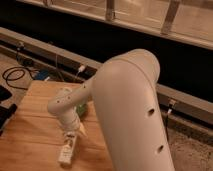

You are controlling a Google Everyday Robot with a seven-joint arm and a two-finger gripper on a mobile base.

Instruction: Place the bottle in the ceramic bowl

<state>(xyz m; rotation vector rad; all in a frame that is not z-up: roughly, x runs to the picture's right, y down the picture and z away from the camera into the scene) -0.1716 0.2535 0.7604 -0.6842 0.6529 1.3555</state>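
The whitish bottle (67, 151) lies on the wooden table (30, 135) near its front edge, lengthwise toward me. My gripper (73, 133) hangs from the white arm directly over the bottle's far end, at or touching it. The green ceramic bowl (81, 109) sits just behind the gripper; only a sliver of it shows, the rest is hidden by my wrist and forearm.
My big white arm (130, 110) fills the right half of the view and hides the table's right side. Black cables (15, 75) lie on the floor at the left. A dark ledge and a metal rail (190, 100) run behind the table.
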